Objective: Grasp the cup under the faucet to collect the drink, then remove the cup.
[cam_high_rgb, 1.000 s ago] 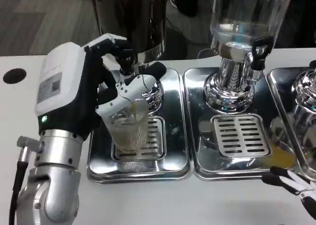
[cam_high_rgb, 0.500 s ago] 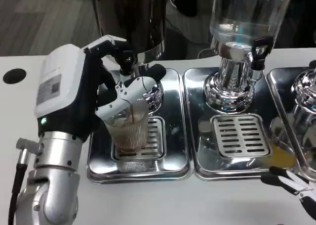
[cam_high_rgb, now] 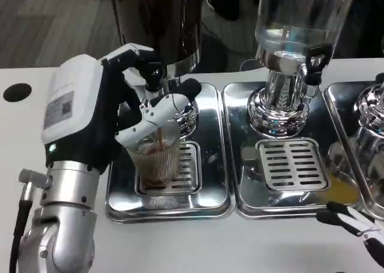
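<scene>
Lower right corner of frame: right hand (cam_high_rgb: 355,225) low over the white counter (cam_high_rgb: 270,243), only black-and-white fingertips visible. It is mostly open; nothing seen in it.

Lower left: silver left forearm (cam_high_rgb: 60,225) rises from the bottom edge. Above it, left hand (cam_high_rgb: 99,114), white back facing the camera, fingers wrapped around the cup (cam_high_rgb: 157,159) from the left side of the frame. One white-and-black finger lies across the cup's upper front; upper fingers curl near the black faucet (cam_high_rgb: 155,75).

Cup: clear, ribbed, upright, held above the slotted drip grate (cam_high_rgb: 187,165) of the left steel tray (cam_high_rgb: 210,195), centre-left of frame. It is directly beneath the faucet. Brownish liquid visible inside; level hard to read through the ribbing.

Centre-right: second steel tray (cam_high_rgb: 240,183) with its own slotted grate (cam_high_rgb: 295,165), just beside the first tray. A third tray edge (cam_high_rgb: 336,114) shows at the right border, with a yellowish patch (cam_high_rgb: 342,192) near it.

Far row: dark dispenser tank (cam_high_rgb: 159,21) behind the cup, upper centre-left. Clear dispenser (cam_high_rgb: 300,15) on a chrome base (cam_high_rgb: 279,108), upper right. Black round hole (cam_high_rgb: 17,92) in the counter at far left.
</scene>
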### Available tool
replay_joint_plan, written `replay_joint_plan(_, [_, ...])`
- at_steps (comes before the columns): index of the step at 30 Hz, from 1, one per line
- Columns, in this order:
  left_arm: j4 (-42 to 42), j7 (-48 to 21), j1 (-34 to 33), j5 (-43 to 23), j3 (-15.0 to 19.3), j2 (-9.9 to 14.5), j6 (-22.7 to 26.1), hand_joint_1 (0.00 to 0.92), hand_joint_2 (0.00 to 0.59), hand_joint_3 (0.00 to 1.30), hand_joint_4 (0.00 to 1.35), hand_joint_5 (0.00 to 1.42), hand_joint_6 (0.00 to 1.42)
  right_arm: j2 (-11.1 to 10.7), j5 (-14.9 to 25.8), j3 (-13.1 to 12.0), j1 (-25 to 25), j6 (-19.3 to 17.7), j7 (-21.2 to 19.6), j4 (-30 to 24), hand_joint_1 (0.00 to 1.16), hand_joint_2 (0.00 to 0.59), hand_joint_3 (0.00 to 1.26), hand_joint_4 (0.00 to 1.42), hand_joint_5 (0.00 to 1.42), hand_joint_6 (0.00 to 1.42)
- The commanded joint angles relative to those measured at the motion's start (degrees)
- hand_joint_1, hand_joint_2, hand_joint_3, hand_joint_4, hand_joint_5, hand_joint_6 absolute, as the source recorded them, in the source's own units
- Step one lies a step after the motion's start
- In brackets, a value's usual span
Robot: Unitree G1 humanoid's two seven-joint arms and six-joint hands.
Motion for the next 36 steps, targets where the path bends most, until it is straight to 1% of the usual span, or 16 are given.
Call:
replay_joint_plan(1, [-0.1, -2.1, 1.9, -0.6, -0.7, 0.4, -0.5, 0.064, 0.074, 0.51, 0.48, 0.83, 0.76, 0.2, 0.1, 0.1, 0.1, 0.1, 0.4, -0.2, 0.55, 0.421, 0.25, 0.13, 0.12, 0.04])
replay_joint_plan(20, [-0.9, -2.8, 2.0, -0.8, 0.2, 0.5, -0.7, 0.082, 0.077, 0.51, 0.48, 0.81, 0.77, 0.2, 0.0, 0.3, 0.3, -0.1, 0.4, -0.3, 0.55, 0.421, 0.25, 0.13, 0.12, 0.04])
replay_joint_plan(36, [-0.4, -2.9, 1.6, -0.9, -0.2, 0.5, -0.9, 0.082, 0.077, 0.51, 0.48, 0.81, 0.77, 0.3, 0.0, 0.6, -0.2, 0.7, 0.5, -0.8, 0.55, 0.421, 0.24, 0.13, 0.12, 0.04])
